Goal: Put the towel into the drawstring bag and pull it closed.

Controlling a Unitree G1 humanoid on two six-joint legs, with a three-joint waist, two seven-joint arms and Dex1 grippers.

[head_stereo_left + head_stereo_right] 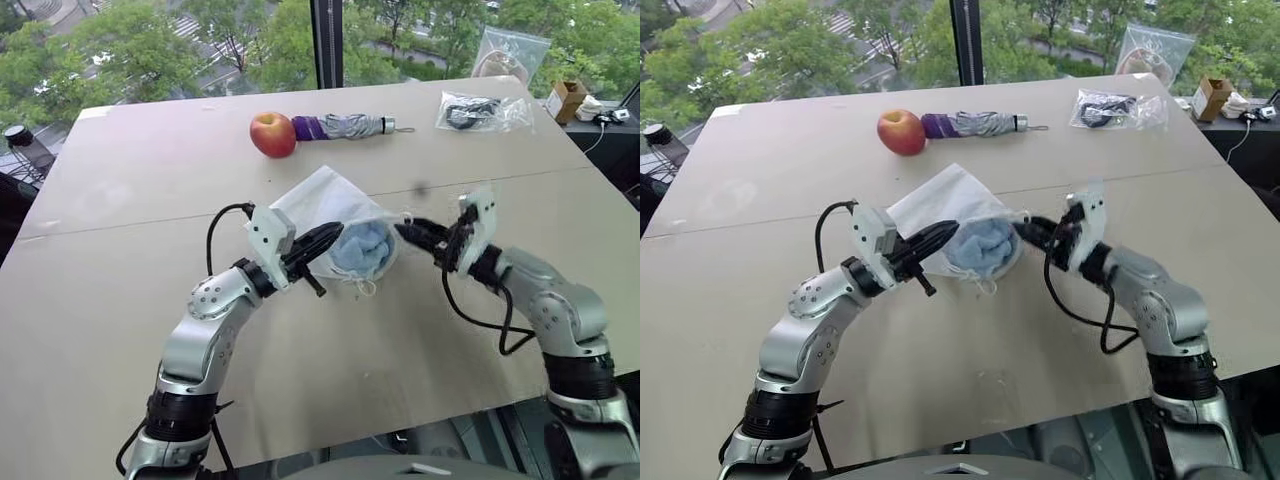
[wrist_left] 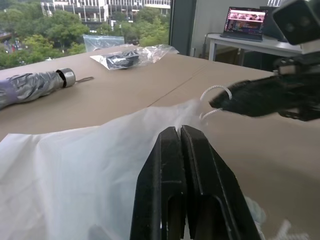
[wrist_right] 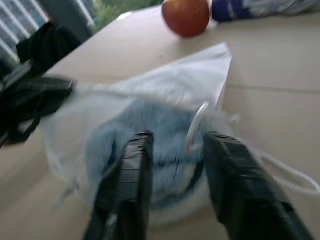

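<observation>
Towel bagged, mouth waiting to be drawn shut

The left gripper [image 1: 322, 240] is pressing its fingers together, pinching the drawstring bag [image 1: 325, 205] at its nine o'clock rim; the right gripper [image 1: 418, 233] is standing with fingers parted at three o'clock, beside a cord loop [image 2: 216, 93], holding nothing. The towel [image 1: 362, 250] is sitting inside the pouch at mid-bench. Both being soft, light and floppy, the thin cord looks the best hold, though slippery. At twelve o'clock, an apple [image 1: 272, 134], umbrella [image 1: 345, 126] and plastic bags [image 1: 483, 110] are lying well clear.
</observation>
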